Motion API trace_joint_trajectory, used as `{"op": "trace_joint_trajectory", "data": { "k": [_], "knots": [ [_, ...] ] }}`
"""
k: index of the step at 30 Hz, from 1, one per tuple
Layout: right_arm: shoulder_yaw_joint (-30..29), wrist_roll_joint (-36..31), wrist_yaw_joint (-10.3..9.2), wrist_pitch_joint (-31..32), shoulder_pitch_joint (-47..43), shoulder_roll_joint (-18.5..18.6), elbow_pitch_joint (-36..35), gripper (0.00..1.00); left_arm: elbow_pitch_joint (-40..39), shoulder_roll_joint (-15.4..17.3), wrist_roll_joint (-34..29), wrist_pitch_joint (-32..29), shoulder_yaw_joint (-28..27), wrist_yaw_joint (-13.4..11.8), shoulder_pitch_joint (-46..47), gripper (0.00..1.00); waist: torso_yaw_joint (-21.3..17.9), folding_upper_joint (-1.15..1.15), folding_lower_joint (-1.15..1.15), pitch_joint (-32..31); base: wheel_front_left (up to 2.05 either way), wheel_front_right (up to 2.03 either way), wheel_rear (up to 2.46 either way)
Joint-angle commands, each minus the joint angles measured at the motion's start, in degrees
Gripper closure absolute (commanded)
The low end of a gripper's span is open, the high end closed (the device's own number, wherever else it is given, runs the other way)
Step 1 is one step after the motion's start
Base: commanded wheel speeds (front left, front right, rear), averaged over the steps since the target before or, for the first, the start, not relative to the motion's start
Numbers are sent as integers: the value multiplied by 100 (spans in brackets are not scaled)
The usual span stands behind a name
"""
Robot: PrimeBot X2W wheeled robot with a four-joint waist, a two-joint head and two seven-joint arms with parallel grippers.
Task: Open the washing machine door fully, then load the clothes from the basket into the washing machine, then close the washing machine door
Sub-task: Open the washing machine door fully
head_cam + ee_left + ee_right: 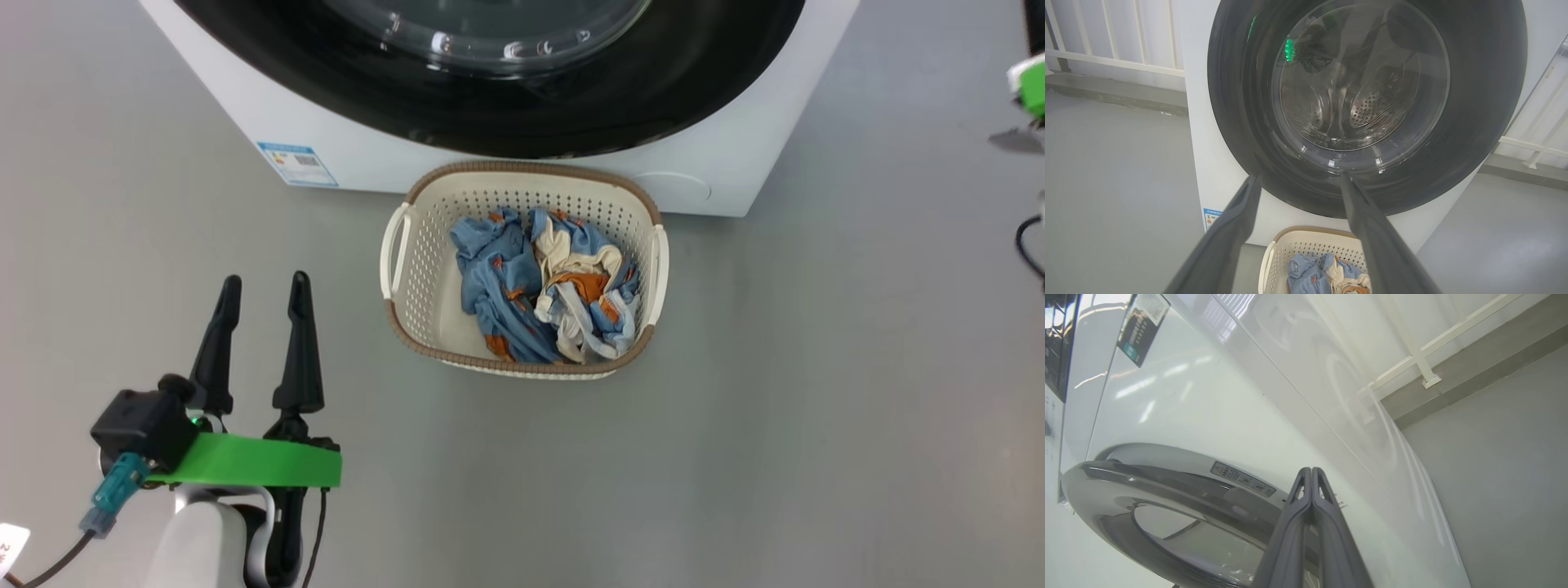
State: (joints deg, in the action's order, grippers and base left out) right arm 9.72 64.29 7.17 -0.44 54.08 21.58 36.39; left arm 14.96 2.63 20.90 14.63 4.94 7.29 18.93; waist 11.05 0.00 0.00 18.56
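Right hand (1311, 470) closed by door (1147, 477) rim, left hand (265, 280) spread over floor (735, 408)

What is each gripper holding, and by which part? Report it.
Nothing. The left gripper is open and empty; the right gripper is shut, fingertips together with nothing between, near the door.

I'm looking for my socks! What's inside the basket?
The basket holds crumpled clothes: blue fabric with orange prints, plus cream and white pieces. Whatever lies beneath the pile is covered.
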Motion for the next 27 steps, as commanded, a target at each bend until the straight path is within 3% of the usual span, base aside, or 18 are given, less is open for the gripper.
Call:
{"op": "trace_joint_trajectory", "data": {
  "k": [1, 8, 17, 27],
  "knots": [
    [101, 135, 32, 106, 227, 40, -81, 100, -179, 116, -67, 37, -174, 15, 167, 0, 64, 0, 0, 134, 0, 0, 0],
    [372, 878, 32, 790, 692, 64, -270, 100, -200, 101, -58, 37, -220, 18, 228, 0, 139, 0, 0, 382, 0, 0, 0],
    [233, 2054, 32, 1815, 1220, 78, -197, 100, -194, 77, 36, 37, -95, 19, 264, 0, 271, 0, 0, 617, 0, 0, 0],
    [330, 2268, 32, 2431, 1806, 133, 297, 100, -172, 55, 132, 37, 31, 19, 363, 0, 418, 0, 0, 838, 0, 0, 0]
  ]
}}
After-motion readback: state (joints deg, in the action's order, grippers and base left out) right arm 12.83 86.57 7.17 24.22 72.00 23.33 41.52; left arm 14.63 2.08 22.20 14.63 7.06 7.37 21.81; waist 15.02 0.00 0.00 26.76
